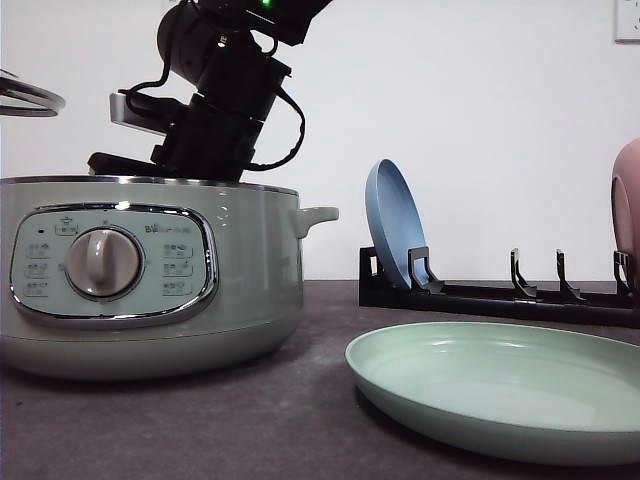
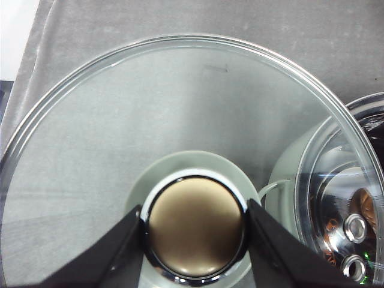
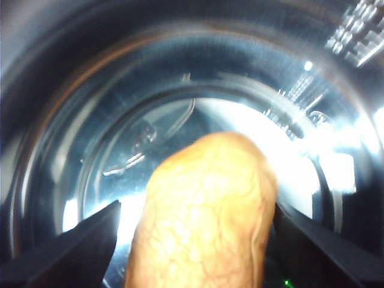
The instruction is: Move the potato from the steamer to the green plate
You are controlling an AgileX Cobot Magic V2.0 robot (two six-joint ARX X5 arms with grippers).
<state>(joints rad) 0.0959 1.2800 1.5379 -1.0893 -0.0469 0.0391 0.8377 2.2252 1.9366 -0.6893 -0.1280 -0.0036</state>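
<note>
Right gripper point(image 3: 192, 240) inside steamer point(image 1: 150, 290), fingers open around potato point(image 3: 204, 216). Left gripper point(image 2: 195, 225) grips glass lid point(image 2: 180, 150) knob.

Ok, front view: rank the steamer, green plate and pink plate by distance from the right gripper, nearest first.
1. steamer: the right gripper reaches down inside it, at left.
2. green plate: flat on the table, front right.
3. pink plate: standing at the far right edge.
</note>
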